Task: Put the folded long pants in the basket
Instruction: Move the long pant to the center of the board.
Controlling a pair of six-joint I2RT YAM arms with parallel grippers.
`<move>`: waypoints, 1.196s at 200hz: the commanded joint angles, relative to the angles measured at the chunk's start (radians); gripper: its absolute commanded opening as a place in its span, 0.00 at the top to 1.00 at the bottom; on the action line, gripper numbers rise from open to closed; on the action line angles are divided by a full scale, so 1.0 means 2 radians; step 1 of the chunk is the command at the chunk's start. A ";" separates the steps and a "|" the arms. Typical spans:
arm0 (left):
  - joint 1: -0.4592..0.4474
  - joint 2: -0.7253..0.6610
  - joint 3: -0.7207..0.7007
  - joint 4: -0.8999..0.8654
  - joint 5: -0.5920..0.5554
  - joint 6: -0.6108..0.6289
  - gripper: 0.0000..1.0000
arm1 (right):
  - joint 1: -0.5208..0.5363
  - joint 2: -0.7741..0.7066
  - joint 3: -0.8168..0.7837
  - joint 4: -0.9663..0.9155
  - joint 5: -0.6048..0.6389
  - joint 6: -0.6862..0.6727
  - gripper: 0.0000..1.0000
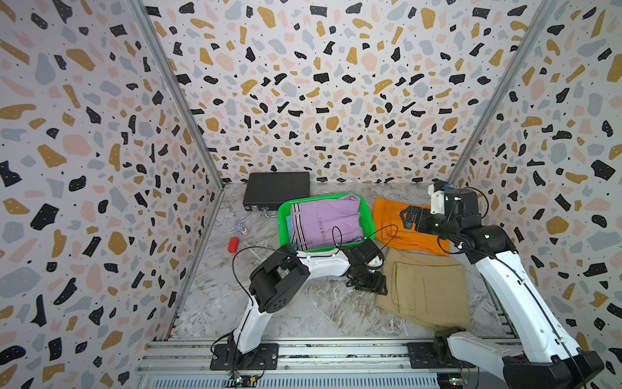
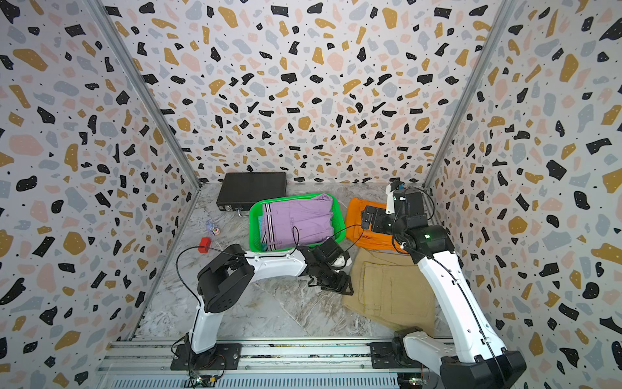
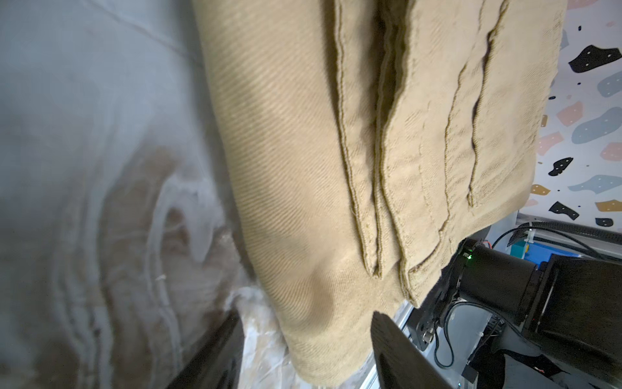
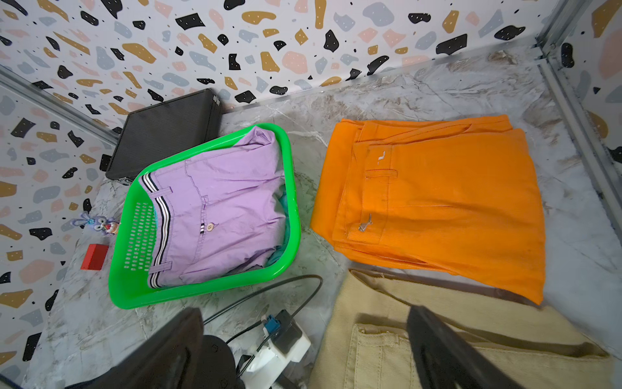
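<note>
The green basket (image 1: 282, 222) sits mid-table towards the back edge, just in front of a flat black box (image 1: 276, 190). The lilac pants (image 1: 323, 222) lie folded on top inside it. A sliver of the cyan pants (image 4: 278, 257) shows under them.

The orange pants (image 4: 447, 202) lie flat on the table (image 1: 269, 313) by the back right corner, just beside the basket. The khaki pants (image 1: 427, 289) lie nearer the front right corner.

The left gripper (image 3: 304, 323) is down at the khaki pants' left edge. Its jaws stand apart with a folded corner of the cloth between them, not yet pinched. The right gripper (image 4: 306, 311) hangs above the orange pants, jaws wide and holding nothing.

A red block (image 1: 233, 245) and a small toy (image 1: 240, 229) lie near the left edge.
</note>
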 commanded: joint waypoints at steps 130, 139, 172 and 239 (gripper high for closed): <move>0.026 -0.050 -0.099 -0.066 -0.051 -0.016 1.00 | -0.002 0.012 -0.022 -0.021 -0.010 0.023 0.00; 0.034 -0.084 -0.134 -0.065 -0.059 -0.023 1.00 | -0.002 0.014 -0.032 -0.016 -0.022 0.030 0.00; 0.073 -0.214 -0.272 -0.074 -0.084 -0.051 1.00 | -0.002 0.011 -0.089 0.012 -0.061 0.051 0.00; 0.198 -0.384 -0.395 -0.137 -0.110 -0.026 1.00 | 0.000 0.077 -0.255 0.083 -0.177 0.128 0.12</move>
